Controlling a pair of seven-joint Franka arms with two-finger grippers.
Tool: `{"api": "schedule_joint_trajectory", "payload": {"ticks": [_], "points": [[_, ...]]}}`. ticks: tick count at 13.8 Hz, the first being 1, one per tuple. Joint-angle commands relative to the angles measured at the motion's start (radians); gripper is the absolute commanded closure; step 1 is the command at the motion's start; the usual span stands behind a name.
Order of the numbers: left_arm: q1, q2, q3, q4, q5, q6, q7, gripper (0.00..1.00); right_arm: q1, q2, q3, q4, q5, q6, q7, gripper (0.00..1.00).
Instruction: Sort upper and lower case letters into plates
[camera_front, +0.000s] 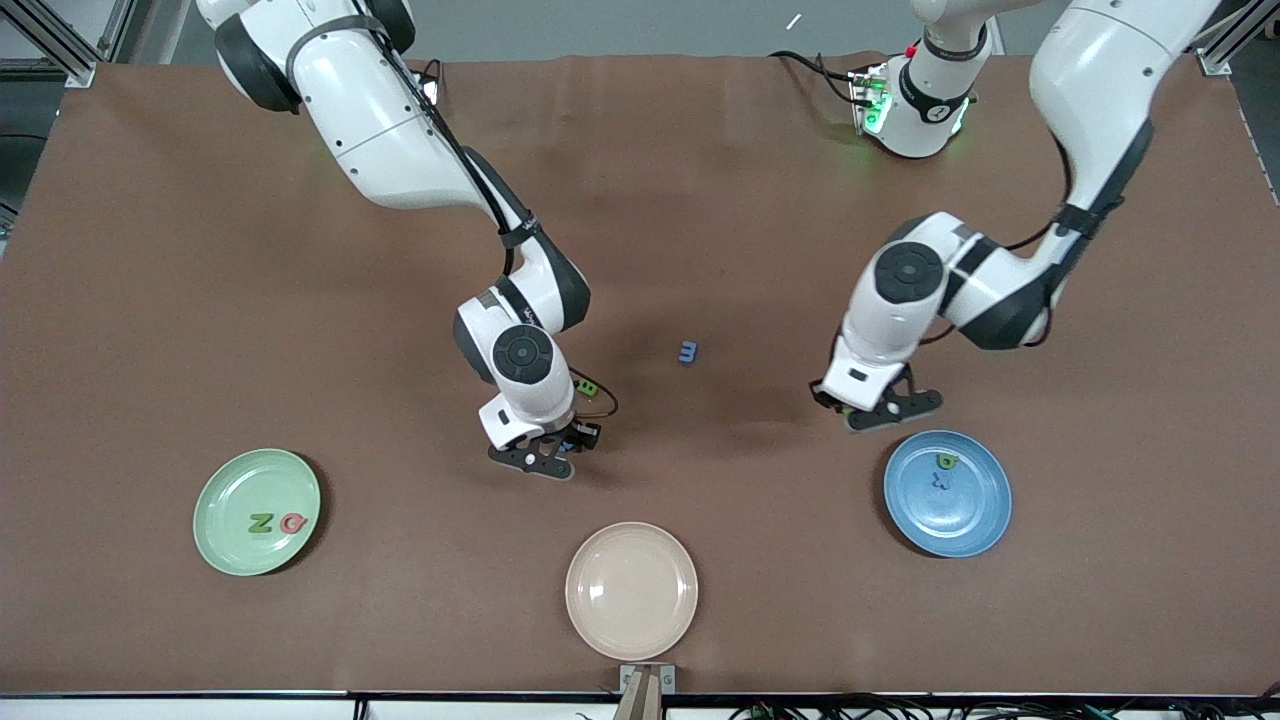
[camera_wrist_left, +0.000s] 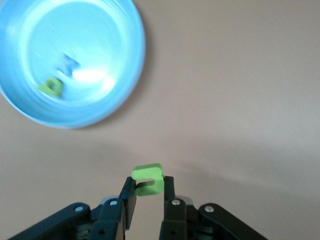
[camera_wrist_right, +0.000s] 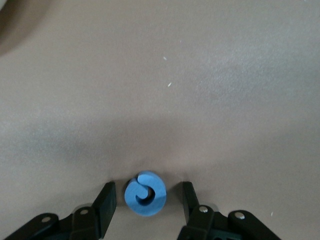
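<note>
On the green plate (camera_front: 225, 540) and blue plate (camera_front: 975, 525) lie two letters each; left hand (camera_wrist_left: 148, 200) grips a green letter (camera_wrist_left: 148, 178), right hand (camera_wrist_right: 145, 207) gapes around a blue letter (camera_wrist_right: 145, 194); a blue m (camera_front: 687, 352) waits on the table (camera_front: 200, 300).

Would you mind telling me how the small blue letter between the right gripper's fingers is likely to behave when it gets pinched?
The blue letter looks like thick foam, so probably light and slightly squashy. Its rounded outline may let it twist between the open right gripper. Lying flat on the table, it seems unlikely to roll.
</note>
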Motion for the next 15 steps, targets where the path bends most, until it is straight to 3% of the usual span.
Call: {"api": "schedule_joint_trajectory", "payload": {"ticks": [1,3,8,10,15], "points": [[0.076,0.035,0.001,0.057,0.017,-0.020,0.077,1.00,0.001,-0.014,-0.001,-0.017,0.005,-0.016,0.020,0.85],[0.107,0.055,0.018,0.071,0.020,-0.020,0.123,1.00,-0.008,-0.019,-0.002,-0.013,0.005,-0.016,0.016,0.96],[0.119,0.156,0.055,0.130,0.021,-0.020,0.179,1.00,-0.060,-0.043,-0.008,-0.006,-0.010,-0.037,-0.008,1.00],[0.121,0.166,0.098,0.135,0.018,-0.015,0.182,1.00,-0.126,-0.083,-0.007,0.015,-0.007,-0.117,-0.151,1.00],[0.118,0.189,0.121,0.158,0.017,-0.004,0.193,0.97,-0.351,-0.138,-0.008,0.027,-0.010,-0.226,-0.561,0.99]]}}
